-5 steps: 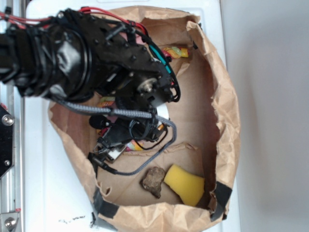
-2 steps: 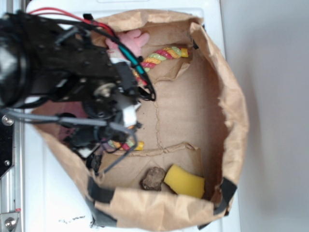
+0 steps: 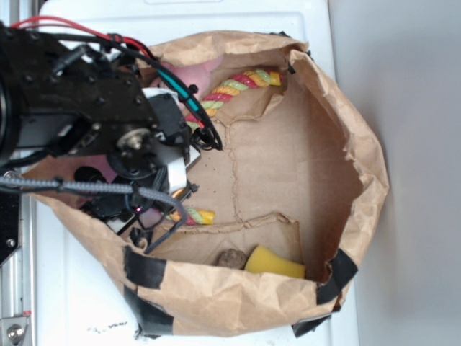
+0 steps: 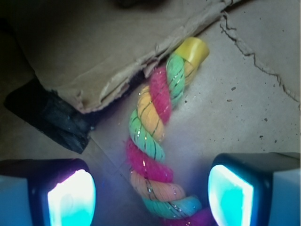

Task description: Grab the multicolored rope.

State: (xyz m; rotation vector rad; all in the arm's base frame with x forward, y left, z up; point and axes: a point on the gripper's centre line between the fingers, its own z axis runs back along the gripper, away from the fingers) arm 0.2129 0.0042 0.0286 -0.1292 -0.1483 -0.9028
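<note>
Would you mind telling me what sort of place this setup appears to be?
Probably a lab robot workstation: a brown paper bag on a white tabletop, holding a multicolored rope, a yellow sponge and a pink plush, with the open gripper above the rope.

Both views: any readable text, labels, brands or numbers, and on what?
None readable.
Multicolored rope: no text.
Paper bag: plain brown with black tape, no print.
Yellow sponge: unmarked.
Gripper fingers: glowing pads, no markings.

exterior looks straight down from high; wrist peers close at the multicolored rope (image 3: 234, 86) (image 4: 157, 141), seen in both.
</note>
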